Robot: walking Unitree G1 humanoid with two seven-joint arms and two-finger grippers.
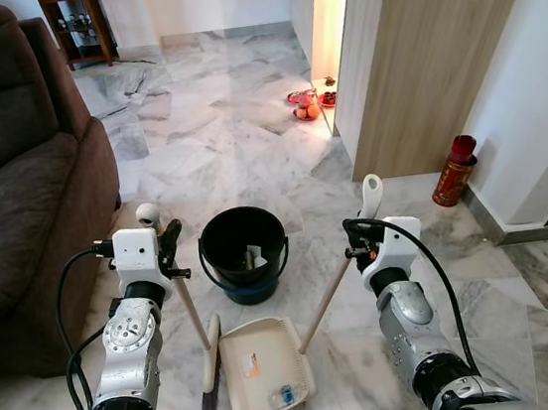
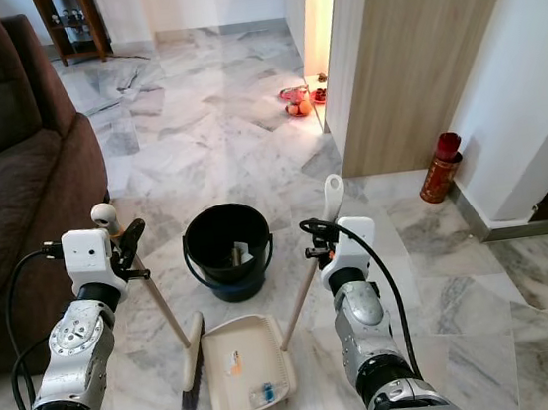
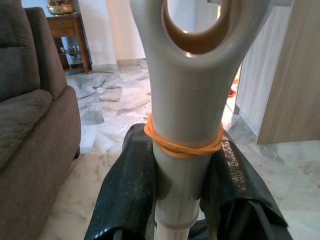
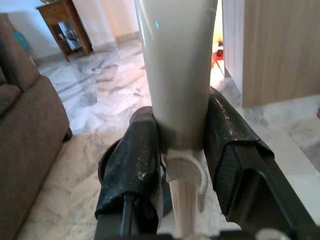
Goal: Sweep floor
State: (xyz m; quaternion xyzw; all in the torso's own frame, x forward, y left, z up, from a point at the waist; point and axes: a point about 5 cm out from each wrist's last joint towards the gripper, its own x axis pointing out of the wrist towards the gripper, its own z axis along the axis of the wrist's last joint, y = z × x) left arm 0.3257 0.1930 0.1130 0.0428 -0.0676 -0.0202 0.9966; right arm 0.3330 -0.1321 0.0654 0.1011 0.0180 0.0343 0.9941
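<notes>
With bits of litter already lying in the dustpan [image 1: 264, 368], the left gripper [image 1: 172, 250] clamps the broom [image 1: 205, 351] and the right gripper [image 1: 356, 240] the pan's handle — emptying into the bucket [image 1: 244, 254] just beyond likely follows, needing a lift and tilt.

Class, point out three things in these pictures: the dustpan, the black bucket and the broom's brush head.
dustpan [image 1: 264, 368], left eye view, on its flat tray.
black bucket [image 1: 219, 230], left eye view, inner wall.
brush head [image 1: 211, 391], left eye view, on the bristles.

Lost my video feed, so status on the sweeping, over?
Left pincer shut on broom handle, right pincer shut on dustpan handle. Dustpan on floor holding scraps. Black bucket just ahead.
</notes>
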